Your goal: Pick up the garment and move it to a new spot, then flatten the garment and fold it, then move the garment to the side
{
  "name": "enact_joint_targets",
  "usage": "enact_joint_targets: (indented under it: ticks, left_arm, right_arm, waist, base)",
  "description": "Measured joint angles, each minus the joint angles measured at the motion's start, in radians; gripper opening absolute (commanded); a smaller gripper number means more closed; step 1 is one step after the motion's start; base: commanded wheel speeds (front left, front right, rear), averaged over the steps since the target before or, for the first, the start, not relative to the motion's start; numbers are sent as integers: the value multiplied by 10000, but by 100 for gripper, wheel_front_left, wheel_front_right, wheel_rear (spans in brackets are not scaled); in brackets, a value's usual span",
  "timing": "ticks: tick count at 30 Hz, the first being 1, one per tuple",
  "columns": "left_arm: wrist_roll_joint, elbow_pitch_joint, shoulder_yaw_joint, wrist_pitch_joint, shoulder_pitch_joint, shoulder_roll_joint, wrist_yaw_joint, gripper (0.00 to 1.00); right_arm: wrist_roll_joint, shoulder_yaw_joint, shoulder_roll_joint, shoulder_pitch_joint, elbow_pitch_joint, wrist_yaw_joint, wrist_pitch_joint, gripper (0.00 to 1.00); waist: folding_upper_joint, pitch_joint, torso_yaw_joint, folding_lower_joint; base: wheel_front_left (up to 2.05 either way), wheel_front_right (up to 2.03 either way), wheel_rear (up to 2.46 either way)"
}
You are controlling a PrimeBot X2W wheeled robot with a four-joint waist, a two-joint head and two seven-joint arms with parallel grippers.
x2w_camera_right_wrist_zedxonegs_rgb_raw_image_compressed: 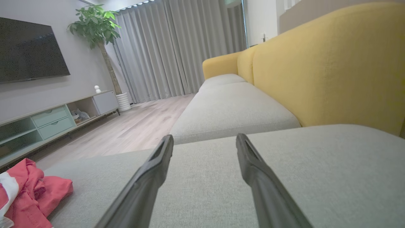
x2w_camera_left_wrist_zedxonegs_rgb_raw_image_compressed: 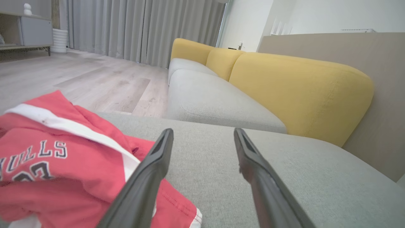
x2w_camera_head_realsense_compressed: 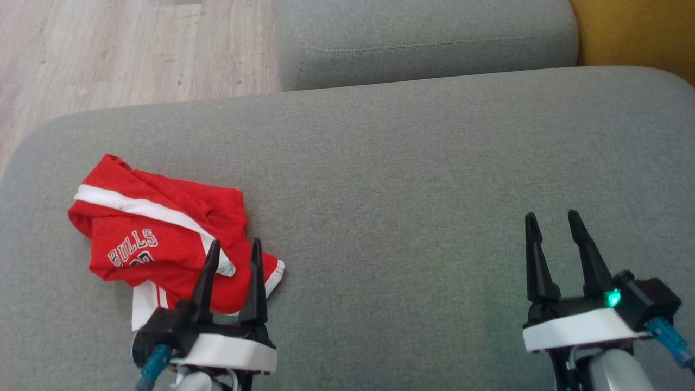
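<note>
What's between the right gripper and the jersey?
Head view: bare grey cushion, plus the left gripper at the edge of the jersey.

Left gripper [x2w_camera_head_realsense_compressed: 234,242] first: two long black fingers [x2w_camera_head_realsense_compressed: 206,277], thin spikes tapering to blunt, rounded tips, rising from a chunky black block [x2w_camera_head_realsense_compressed: 163,331]. Under it sits a smooth white collar [x2w_camera_head_realsense_compressed: 228,352], rounded at the edge. At the block's 8 o'clock there's a teal plug [x2w_camera_head_realsense_compressed: 156,359], cable trailing down. Over to the right gripper [x2w_camera_head_realsense_compressed: 551,214]: same black spikes, same white band, and look, a green light [x2w_camera_head_realsense_compressed: 614,297] glowing at its base's 3 o'clock. A blue plug [x2w_camera_head_realsense_compressed: 667,332] juts out at 4 o'clock, wire behind it. Below that, a rounded pale grey forearm [x2w_camera_head_realsense_compressed: 613,372]. Up close in the wrist views, the fingers read matte dark grey, each with a shallow recessed slot inside near the tip.
</note>
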Motion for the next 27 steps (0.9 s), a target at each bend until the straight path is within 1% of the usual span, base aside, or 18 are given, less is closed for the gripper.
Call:
enact_joint_targets:
  ticks: [2, 8, 17, 21, 27]
  left_arm:
    - [-403, 169, -38, 0, 50, -8, -36, 100]
    - [-587, 625, -288, 0, 69, -15, -36, 100]
    - [-686, 405, -297, 0, 62, -23, 38, 100]
    - [-663, 343, -245, 0, 63, -27, 77, 100]
    - [-435, 343, -65, 0, 77, -29, 161, 100]
  right_arm:
    - [290, -6, 0, 78, 199, 0, 0, 100]
    - [395, 10, 0, 143, 351, 0, 0, 100]
    - [322, 31, 0, 142, 426, 0, 0, 100]
    - [422, 167, 0, 146, 416, 0, 0, 100]
    - [575, 585, 0, 174, 349, 0, 0, 100]
  waist:
    - [0, -2, -5, 1]
    - [0, 2, -28, 0]
    - [0, -74, 34, 0]
    - [0, -126, 297, 0]
    - [0, -202, 924, 0]
  base:
    - [0, 0, 0]
    - [0, 0, 0]
    - [0, 0, 0]
    - [0, 0, 0]
    - [0, 0, 0]
